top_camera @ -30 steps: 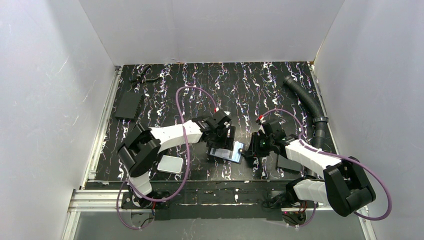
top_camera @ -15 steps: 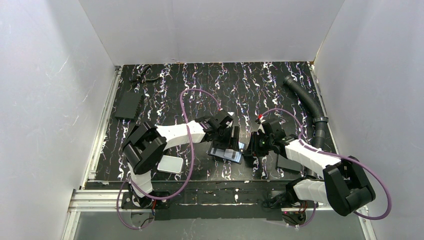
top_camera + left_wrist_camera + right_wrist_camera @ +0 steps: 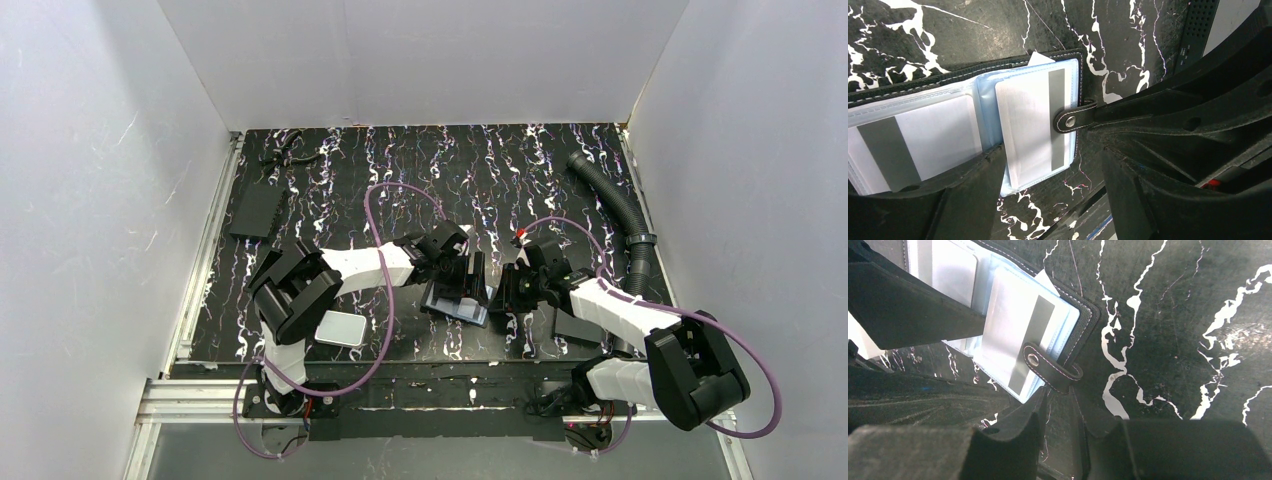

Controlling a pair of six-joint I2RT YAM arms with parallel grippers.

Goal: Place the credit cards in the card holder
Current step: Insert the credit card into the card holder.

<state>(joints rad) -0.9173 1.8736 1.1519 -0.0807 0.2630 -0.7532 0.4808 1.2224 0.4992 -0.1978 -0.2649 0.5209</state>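
The card holder [image 3: 450, 300] lies open on the marbled table between both arms, its bluish clear pockets [image 3: 985, 105] facing up. One grey-striped credit card [image 3: 1028, 125] sits on the right-hand pocket page, and another [image 3: 908, 142] shows in the left page. My left gripper [image 3: 1050, 167] is open over the holder [image 3: 998, 335], its left finger [image 3: 913, 315] resting across the pockets; the right-hand card's lower end lies between its jaws. From the right, my right gripper [image 3: 1065, 395] is pinched on the black snap tab [image 3: 1050, 371], pulled out sideways.
A white rounded slab [image 3: 341, 328] lies near the left arm's base. At the far left there is a flat black plate [image 3: 257, 210] with a dark tool [image 3: 285, 155] behind it. A ribbed black hose [image 3: 612, 205] runs along the right side. A dark block [image 3: 575, 325] sits under the right arm.
My left gripper has slid a little to the right across the open card holder, and its elbow has swung inward. The right gripper has kept hold of the tab in place.
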